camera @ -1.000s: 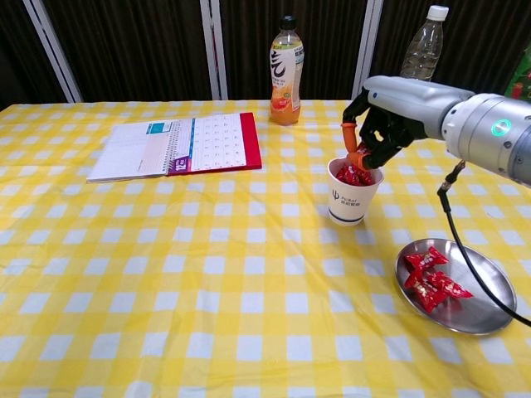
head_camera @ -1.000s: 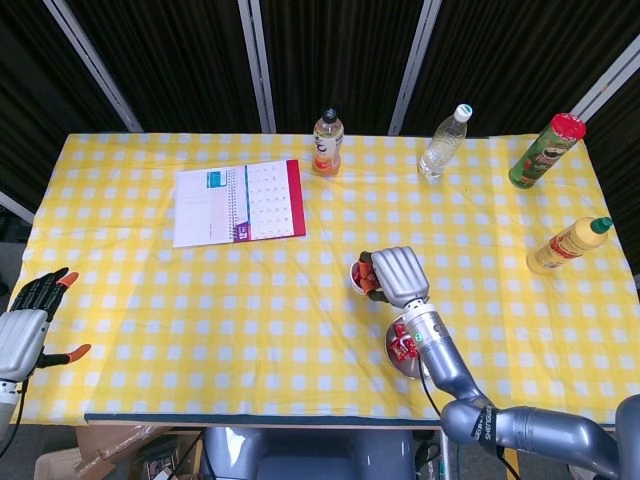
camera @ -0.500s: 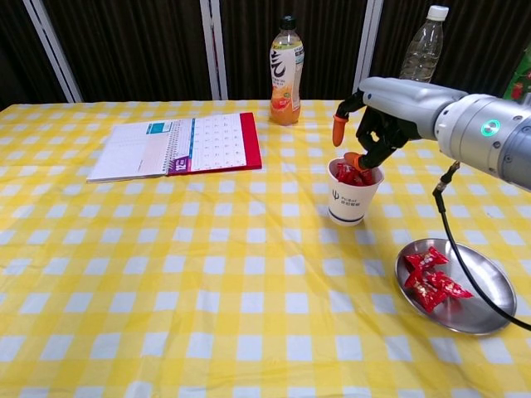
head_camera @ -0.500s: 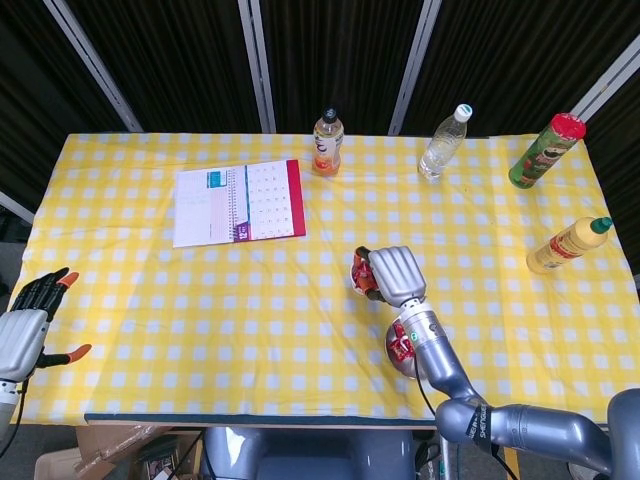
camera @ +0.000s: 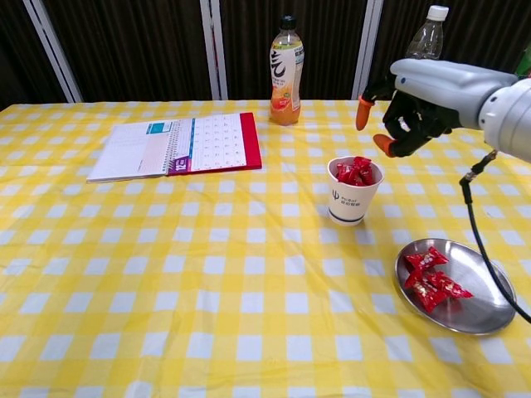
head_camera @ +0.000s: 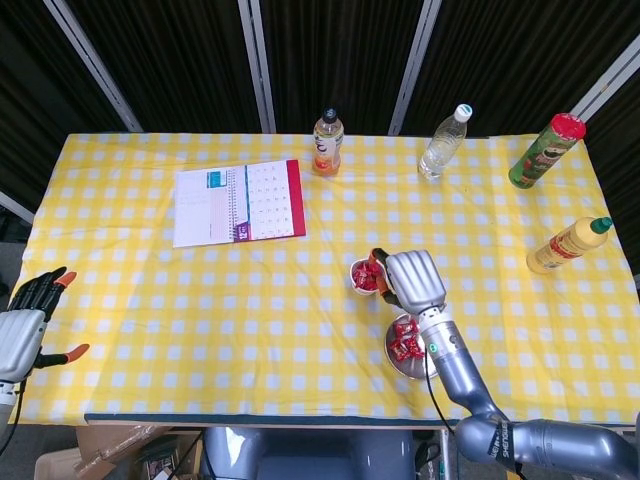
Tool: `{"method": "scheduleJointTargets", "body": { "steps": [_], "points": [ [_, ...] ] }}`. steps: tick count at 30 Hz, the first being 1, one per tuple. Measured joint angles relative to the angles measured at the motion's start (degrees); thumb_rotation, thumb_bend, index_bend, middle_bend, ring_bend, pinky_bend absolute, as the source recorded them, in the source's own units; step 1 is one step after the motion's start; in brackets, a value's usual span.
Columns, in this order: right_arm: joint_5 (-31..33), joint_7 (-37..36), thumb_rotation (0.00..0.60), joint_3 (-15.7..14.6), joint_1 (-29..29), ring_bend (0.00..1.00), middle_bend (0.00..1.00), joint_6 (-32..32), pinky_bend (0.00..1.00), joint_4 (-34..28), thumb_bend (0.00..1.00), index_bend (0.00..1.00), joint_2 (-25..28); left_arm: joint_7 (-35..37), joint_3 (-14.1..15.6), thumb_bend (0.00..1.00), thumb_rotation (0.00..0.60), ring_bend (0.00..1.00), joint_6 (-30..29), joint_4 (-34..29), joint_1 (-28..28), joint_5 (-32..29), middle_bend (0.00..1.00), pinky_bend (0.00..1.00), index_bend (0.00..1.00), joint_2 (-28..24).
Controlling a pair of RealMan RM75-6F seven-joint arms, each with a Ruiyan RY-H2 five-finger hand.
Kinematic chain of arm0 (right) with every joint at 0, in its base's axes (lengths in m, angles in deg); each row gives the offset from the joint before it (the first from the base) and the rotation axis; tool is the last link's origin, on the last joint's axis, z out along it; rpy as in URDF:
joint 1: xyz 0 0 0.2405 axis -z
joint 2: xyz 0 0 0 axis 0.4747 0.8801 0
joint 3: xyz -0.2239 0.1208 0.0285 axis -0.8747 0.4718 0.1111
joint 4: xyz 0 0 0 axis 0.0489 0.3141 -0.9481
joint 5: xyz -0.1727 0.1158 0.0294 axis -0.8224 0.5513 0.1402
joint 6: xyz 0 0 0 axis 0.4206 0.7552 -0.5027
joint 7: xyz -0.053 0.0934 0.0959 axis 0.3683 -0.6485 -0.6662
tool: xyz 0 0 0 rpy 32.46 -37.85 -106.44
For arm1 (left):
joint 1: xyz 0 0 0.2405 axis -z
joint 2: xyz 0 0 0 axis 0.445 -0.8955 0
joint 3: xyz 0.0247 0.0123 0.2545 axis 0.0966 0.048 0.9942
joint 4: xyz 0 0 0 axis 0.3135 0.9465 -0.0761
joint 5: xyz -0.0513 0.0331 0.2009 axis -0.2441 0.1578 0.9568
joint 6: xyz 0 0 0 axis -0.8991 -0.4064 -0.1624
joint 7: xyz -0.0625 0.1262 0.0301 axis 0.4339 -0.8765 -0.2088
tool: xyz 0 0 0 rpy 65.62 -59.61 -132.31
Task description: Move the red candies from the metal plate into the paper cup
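The right hand point(camera: 415, 112) hung in the upper right of the chest view, above and to the right of the paper cup point(camera: 354, 192), its orange-tipped fingers point(camera: 362, 114) spread apart and nothing held between them; in the head view the same hand point(head_camera: 415, 279) sat just right of centre, beside the cup point(head_camera: 365, 276). The left hand point(head_camera: 25, 320) lay at the far left edge of the head view, over the table's left edge, fingers apart and holding nothing. The table point(camera: 166, 274), covered in a yellow-and-white checked cloth, filled most of both views. An open calendar notebook point(camera: 178, 146) with a red edge lay in the upper left of the chest view. The metal plate point(camera: 489, 311) sat in the lower right of the chest view, well apart from the cup, with several red candies point(camera: 431, 278) resting on its left part. The paper cup stood upright right of centre, already heaped with red candies that showed above its rim. Along the top edge of the chest view stood an orange drink bottle point(camera: 285, 71) and a clear water bottle point(camera: 421, 41). In the head view a green can with a red lid point(head_camera: 546, 151) and a yellow squeeze bottle point(head_camera: 567, 245) stood toward the right edge.
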Motion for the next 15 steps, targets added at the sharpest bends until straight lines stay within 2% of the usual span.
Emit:
{"method": "scheduleJointTargets", "body": {
  "steps": [3,6,7,9,11,15],
  "points": [
    [-3.6,0.0,0.600,-2.0,2.0,0.60,0.62,2.5,0.64,-1.2,0.54,0.33,2.2,0.1,0.0,0.00,0.600,0.00,-0.5,0.2,-0.1,0.3,0.00,0.00,0.00,0.1],
    [-8.5,-0.5,0.600,-4.7,5.1,0.32,0.38,6.2,0.44,-2.3,0.51,0.14,5.0,0.1,0.0,0.00,0.600,0.00,-1.0,0.3,-0.4,0.5,0.00,0.00,0.00,0.1],
    [-10.7,-1.1,0.600,-6.2,6.7,0.18,0.26,8.0,0.33,-2.8,0.48,0.06,6.4,0.1,0.0,0.00,0.600,0.00,-1.3,0.3,-0.5,0.6,0.00,0.00,0.00,0.1],
    [-13.5,-2.2,0.600,-8.7,9.6,0.02,0.09,10.7,0.16,-3.6,0.41,0.00,8.9,0.1,0.0,0.00,0.600,0.00,-2.0,0.7,-0.7,0.9,0.00,0.00,0.00,0.2],
    [-16.2,-3.8,0.600,-12.2,13.2,0.00,0.01,13.3,0.05,-4.2,0.34,0.00,12.0,-0.3,0.1,0.00,0.600,0.00,-2.7,1.0,-0.9,1.4,0.00,0.00,0.00,0.2],
    [-19.6,-6.3,0.600,-17.7,19.5,0.00,0.00,16.6,0.00,-4.1,0.31,0.00,17.1,-2.1,0.4,0.00,0.600,0.00,-3.6,1.4,-1.4,2.0,0.00,0.00,0.00,0.3]
  ]
}}
